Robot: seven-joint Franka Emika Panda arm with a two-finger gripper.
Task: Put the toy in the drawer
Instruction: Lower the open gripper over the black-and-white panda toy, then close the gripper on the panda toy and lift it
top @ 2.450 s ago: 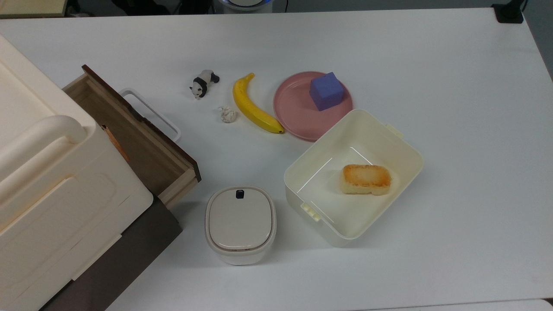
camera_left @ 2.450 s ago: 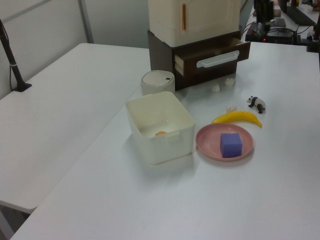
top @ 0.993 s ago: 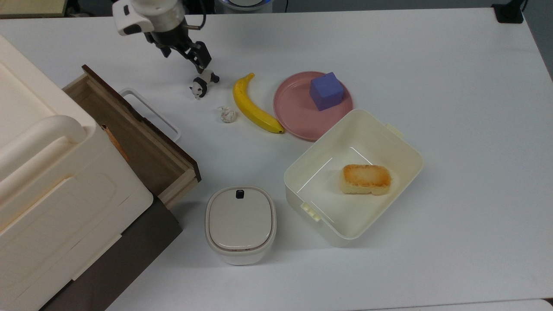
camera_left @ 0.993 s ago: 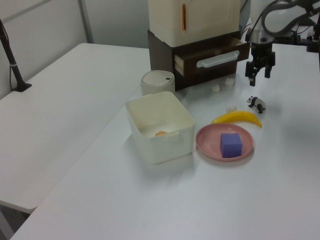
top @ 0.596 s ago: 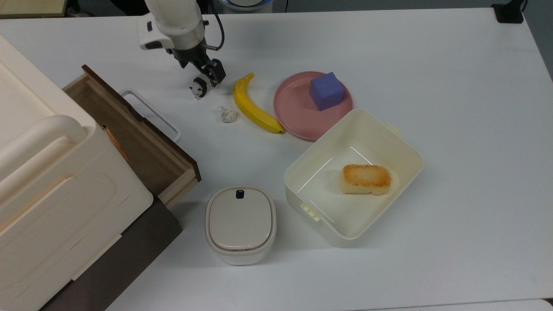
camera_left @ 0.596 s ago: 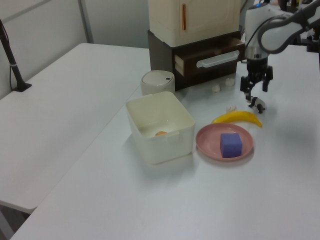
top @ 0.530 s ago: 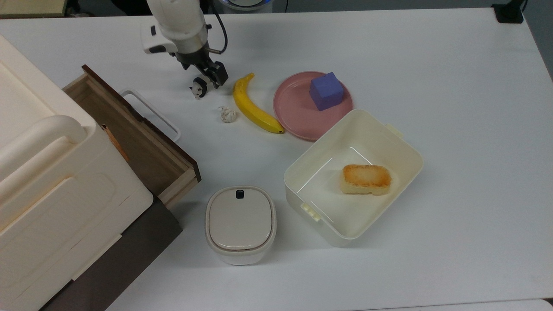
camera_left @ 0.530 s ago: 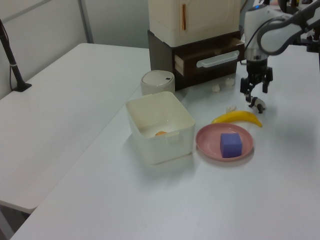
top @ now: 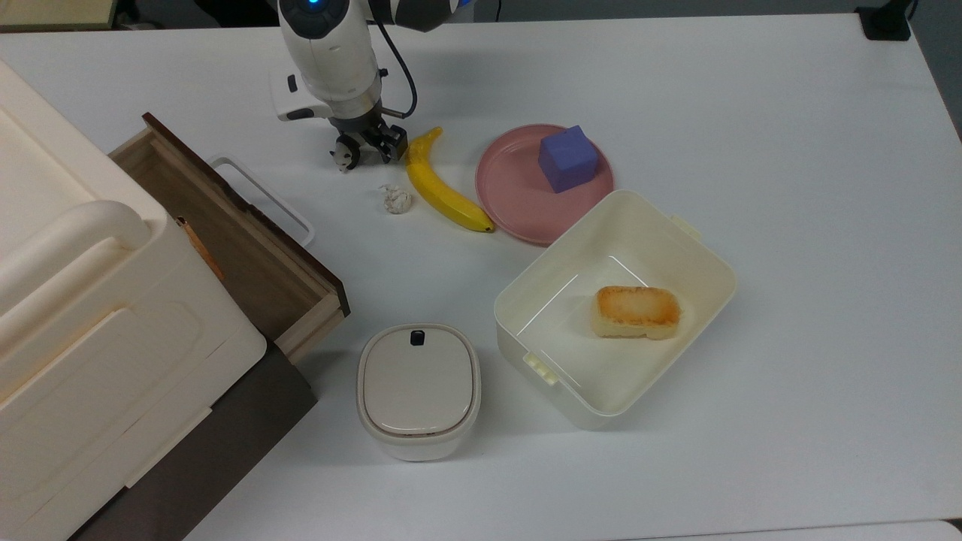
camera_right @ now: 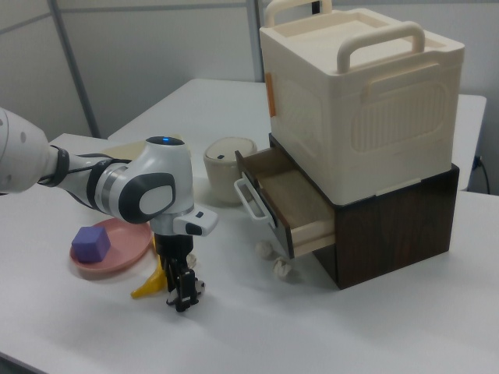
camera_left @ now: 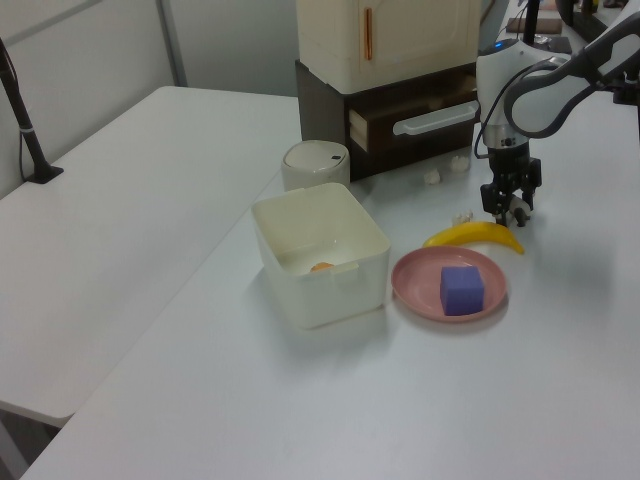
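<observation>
panda toy (top: 345, 156) sits low on the white surface (top: 751, 113), the gripper (top: 367, 144) down over it. jaws straddle the toy's body; head pokes out toward the top view's left. cannot tell whether the jaws are pressing on it or just spread around it. in the left view the gripper (camera_left: 510, 205) is down at surface level with the toy mostly hidden behind it. in the right view the gripper (camera_right: 184, 294) points straight down, tips at the surface.

banana (top: 440, 184) lies just beside the gripper on the top view's right, its stem end near the black fingers. small whitish paper ball (top: 394, 200) sits just below the toy in the top view, apart from it, beside the banana. pink plate (top: 511, 188) is past the banana on the top view's right, purple cube (top: 567, 158) on it toward its upper right. cream bin (top: 616, 308) touches or overlaps the plate's lower edge; a browned bread piece (top: 637, 312) lies inside. small lidded cream container (top: 418, 389) stands below, near the drawer's corner.

drawer (top: 233, 240) is pulled open on the top view's left, well apart from the toy, white loop handle (top: 263, 197) facing it. interior looks bare wood. large cream box (top: 83, 315) sits on top of the dark cabinet (camera_right: 398, 234).
</observation>
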